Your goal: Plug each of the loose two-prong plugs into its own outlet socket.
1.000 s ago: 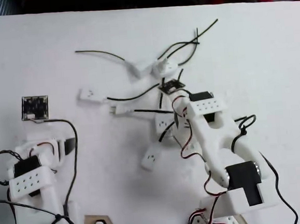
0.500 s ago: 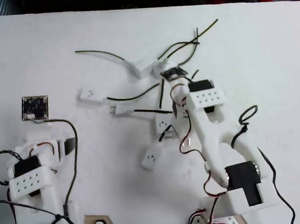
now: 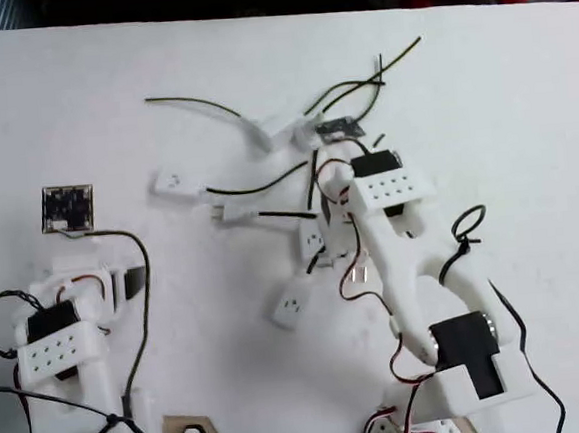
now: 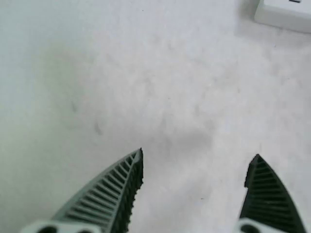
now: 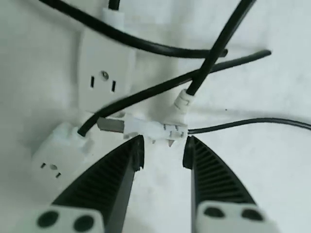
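My right gripper (image 5: 163, 145) is open, its ribbed fingertips just short of a small white two-prong plug (image 5: 155, 131) lying on the table. The plug's metal prongs point toward a white outlet socket (image 5: 58, 160). A second outlet socket (image 5: 104, 73) lies beyond, under crossing black cords (image 5: 160, 48). In the high view the right arm (image 3: 390, 219) stretches to the tangle at the table's middle, where outlets (image 3: 175, 182), (image 3: 294, 304), (image 3: 313, 237) and a plug (image 3: 231, 213) lie. My left gripper (image 4: 194, 160) is open over bare table, a white outlet corner (image 4: 286, 12) beyond it.
Loose black cords (image 3: 359, 86) spread across the far middle of the white table (image 3: 500, 90). The left arm (image 3: 63, 335) sits at the near left with its own cables. Arm bases stand at the near edge.
The right arm has reached farther from its base into the tangle of cords and plugs. The left arm has stayed put.
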`<state>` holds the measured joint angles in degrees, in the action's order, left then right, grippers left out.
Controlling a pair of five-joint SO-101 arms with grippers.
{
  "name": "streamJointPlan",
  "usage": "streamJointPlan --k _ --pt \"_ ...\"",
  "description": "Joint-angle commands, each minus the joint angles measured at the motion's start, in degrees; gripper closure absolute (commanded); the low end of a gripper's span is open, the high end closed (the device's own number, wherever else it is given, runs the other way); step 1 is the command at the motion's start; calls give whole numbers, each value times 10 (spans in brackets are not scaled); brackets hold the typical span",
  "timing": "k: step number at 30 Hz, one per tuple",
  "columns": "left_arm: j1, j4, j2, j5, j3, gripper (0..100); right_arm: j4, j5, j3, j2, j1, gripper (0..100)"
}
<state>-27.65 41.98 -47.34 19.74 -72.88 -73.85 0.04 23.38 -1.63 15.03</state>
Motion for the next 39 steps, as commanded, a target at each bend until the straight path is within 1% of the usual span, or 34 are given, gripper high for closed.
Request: streamJointPlan --k 1,10,11,15,18,22,30,33,39 --pt "-1 -9 -14 2 3 669 47 -36 -22 -18 0 868" --pt "-1 -9 -14 2 3 669 53 -32 -27 112 -26 868" --pt "-1 -9 -14 2 3 669 51 -21 -27 116 -31 868" --pt "-1 -9 -14 2 3 669 3 34 -27 99 -45 865" --pt "-1 -9 -14 2 3 669 -32 52 -27 67 -46 865" --pt "-1 -9 -14 2 3 669 -33 52 -26 52 -44 865" --pt "-1 -9 -14 2 3 669 -20 53 -26 86 -44 868" --pt "-1 -9 -14 2 3 669 -20 53 -27 63 -41 868" --pt "-1 -9 -14 2 3 669 -21 53 -23 27 -11 868"
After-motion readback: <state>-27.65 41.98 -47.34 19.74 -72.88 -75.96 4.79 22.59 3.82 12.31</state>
